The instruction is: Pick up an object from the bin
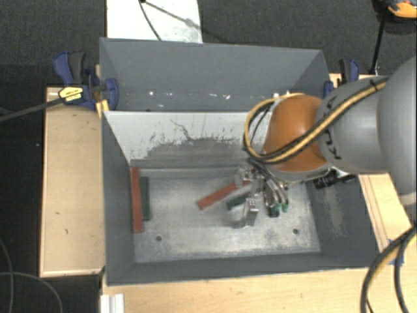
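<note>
Though plainly low over the floor of the bin (pixel 215 248), cannot tell how far open the gripper (pixel 255 208) is, nor whether anything sits inside it; too much metal and cable crowded there.

Just beside the gripper, toward the view's left: a red-brown strip (pixel 217 197), flat on the floor and lying aslant, its upper end up against the gripper body, its lower end pointing away to the left. Touching or merely close, hard to say.

Tucked between strip and gripper, a small green bit (pixel 236 203), perhaps a loose thing, perhaps gripper hardware.

Directly above the gripper, the orange cover (pixel 293 132) of the wrist, looped with yellow-and-black cable and overhanging the right rear of the floor.

Toward the front wall from the gripper, bare floor all the way to the edge. Toward the right wall, a narrower bare band.

Leftward past the strip, a wide bare stretch, then two long pieces well apart from the gripper and hard along the left wall: a red bar (pixel 136 204) against the wall, a dark green bar (pixel 146 197) alongside it on the inner side.
</note>
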{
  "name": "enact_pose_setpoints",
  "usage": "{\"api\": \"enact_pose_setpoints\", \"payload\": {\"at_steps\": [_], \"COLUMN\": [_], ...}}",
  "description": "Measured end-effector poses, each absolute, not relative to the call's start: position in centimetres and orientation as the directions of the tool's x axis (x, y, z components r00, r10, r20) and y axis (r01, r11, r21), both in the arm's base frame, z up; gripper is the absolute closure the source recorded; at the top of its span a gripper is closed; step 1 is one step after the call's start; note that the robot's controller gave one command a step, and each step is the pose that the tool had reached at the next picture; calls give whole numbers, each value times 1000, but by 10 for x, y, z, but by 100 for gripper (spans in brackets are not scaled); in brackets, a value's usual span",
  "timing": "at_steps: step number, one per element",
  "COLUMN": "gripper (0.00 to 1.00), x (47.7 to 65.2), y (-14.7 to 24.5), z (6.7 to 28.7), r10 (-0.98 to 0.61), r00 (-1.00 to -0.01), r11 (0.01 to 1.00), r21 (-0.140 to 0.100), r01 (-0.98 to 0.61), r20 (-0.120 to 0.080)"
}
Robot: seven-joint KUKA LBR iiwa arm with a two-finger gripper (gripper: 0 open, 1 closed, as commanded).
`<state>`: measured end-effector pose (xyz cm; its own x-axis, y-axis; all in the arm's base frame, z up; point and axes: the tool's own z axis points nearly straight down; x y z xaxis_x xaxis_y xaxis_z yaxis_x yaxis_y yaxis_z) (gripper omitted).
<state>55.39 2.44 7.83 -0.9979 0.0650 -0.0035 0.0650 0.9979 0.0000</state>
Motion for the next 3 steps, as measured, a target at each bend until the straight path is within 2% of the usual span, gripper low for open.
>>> {"api": "enact_pose_setpoints", "payload": {"at_steps": [1,3], "gripper": [100,100], "x": [518,518], "y": [-23,-23], "z": [71,71], "r10": [116,117], "r00": [-993,-993], "r11": [993,993], "r21": [0,0], "r01": [116,117], "r20": [-2,-2]}}
